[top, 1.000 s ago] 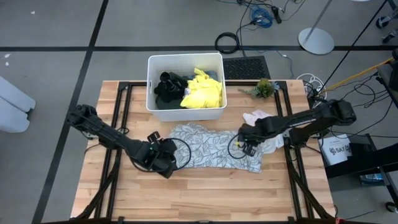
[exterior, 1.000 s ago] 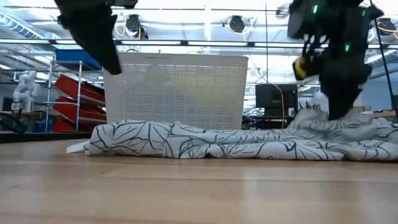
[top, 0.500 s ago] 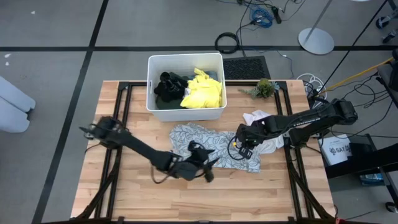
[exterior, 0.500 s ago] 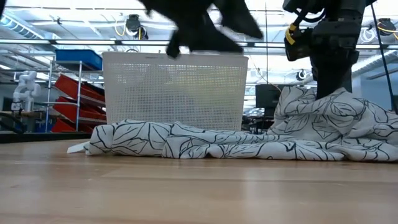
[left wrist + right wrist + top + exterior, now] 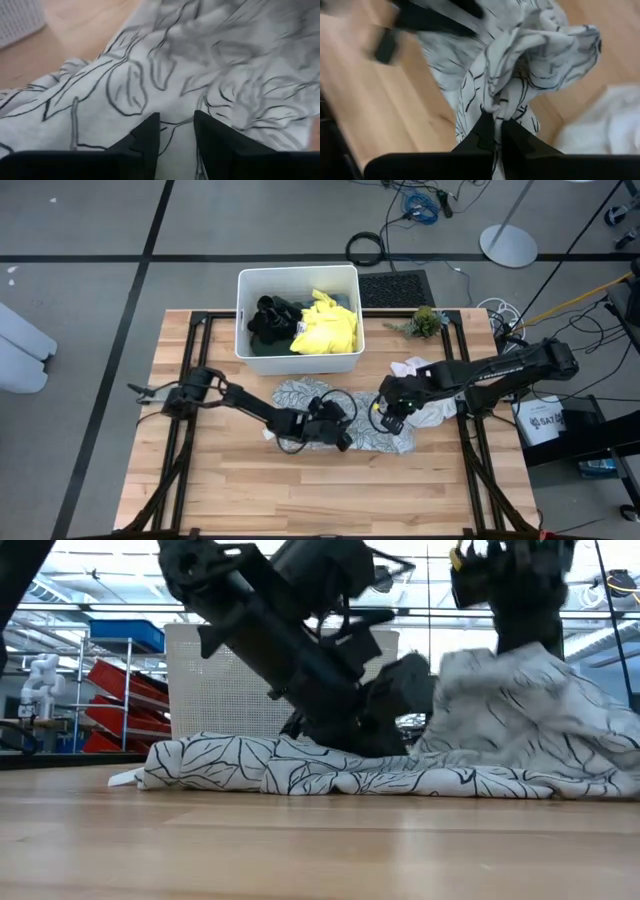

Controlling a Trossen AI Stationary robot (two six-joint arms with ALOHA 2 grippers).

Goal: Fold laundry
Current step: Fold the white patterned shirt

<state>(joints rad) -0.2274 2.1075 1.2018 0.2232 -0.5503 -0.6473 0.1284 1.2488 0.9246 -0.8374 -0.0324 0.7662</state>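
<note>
1. One white garment with a grey leaf pattern (image 5: 330, 402) is spread on the wooden surface (image 5: 300, 490), in front of one white bin (image 5: 297, 358).
2. Its right end is bunched and lifted clear of the surface, pinched in the right claw (image 5: 385, 413), whose fingers (image 5: 485, 135) are clamped together on the cloth.
3. The left claw (image 5: 335, 425) has just closed on the middle of the same garment; its fingers (image 5: 145, 142) are stopped a little apart by the fabric, a fold between them.
4. In the bin, one yellow garment (image 5: 325, 325) and one black garment (image 5: 268, 320) are counted.
5. One pale cloth (image 5: 415, 370) lies just beside the right arm.
</note>
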